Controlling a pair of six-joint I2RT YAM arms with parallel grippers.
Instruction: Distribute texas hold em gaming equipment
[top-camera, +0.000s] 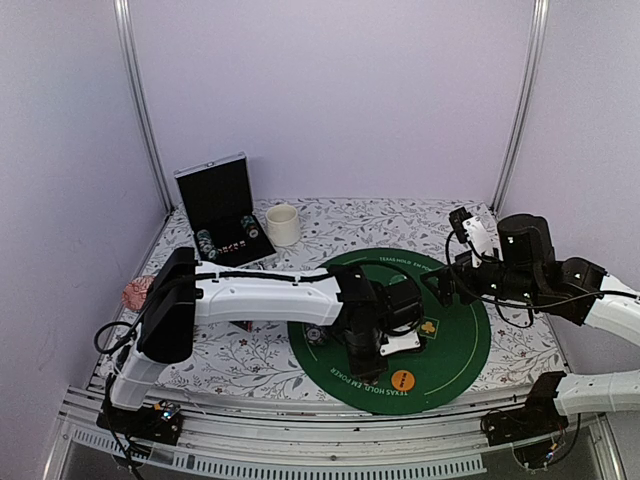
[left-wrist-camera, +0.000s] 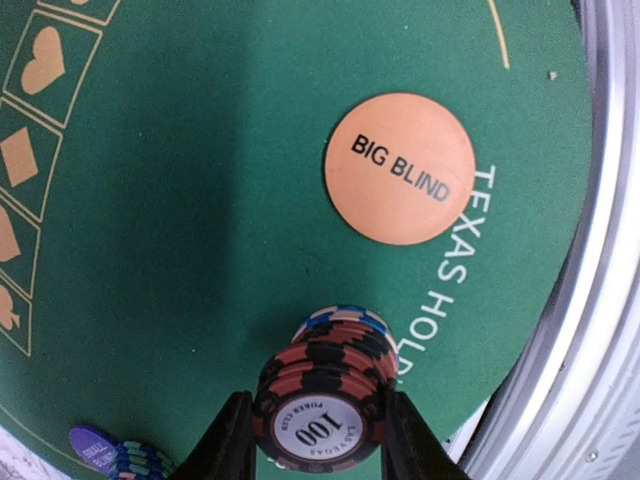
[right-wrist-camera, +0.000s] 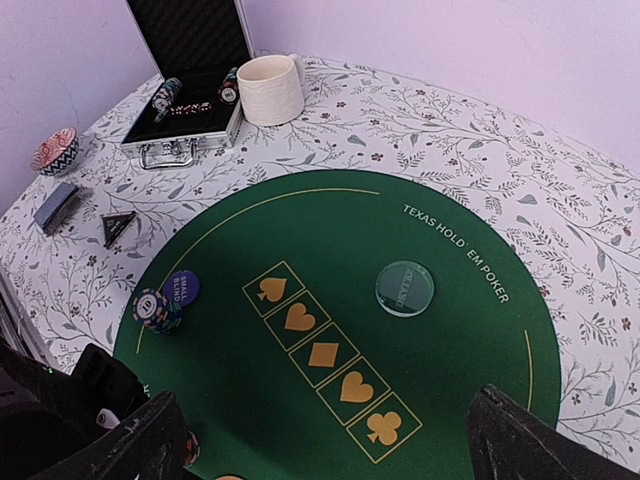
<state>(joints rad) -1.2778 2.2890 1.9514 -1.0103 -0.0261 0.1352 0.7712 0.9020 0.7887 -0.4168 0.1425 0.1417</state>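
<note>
My left gripper (left-wrist-camera: 318, 405) is shut on a dark red chip stack (left-wrist-camera: 325, 385) with "100" on top and a blue-white chip at its bottom, low over the green mat (left-wrist-camera: 200, 200). The orange "BIG BLIND" disc (left-wrist-camera: 400, 168) lies just beyond it, also in the top view (top-camera: 403, 380). A purple disc (right-wrist-camera: 182, 285) and a blue-white chip stack (right-wrist-camera: 157, 308) sit at the mat's left. A clear dealer disc (right-wrist-camera: 404, 288) lies mid-mat. The triangular token (right-wrist-camera: 118, 228) and card deck (right-wrist-camera: 57, 207) lie off the mat. My right gripper (right-wrist-camera: 340, 450) is open and empty above the mat.
The open black case (right-wrist-camera: 190, 100) with more chips and the cream mug (right-wrist-camera: 270, 90) stand at the back left. A patterned bowl (right-wrist-camera: 55, 150) sits at the far left. The left arm (top-camera: 260, 295) stretches across the table's front. The metal table edge (left-wrist-camera: 600, 300) runs near the orange disc.
</note>
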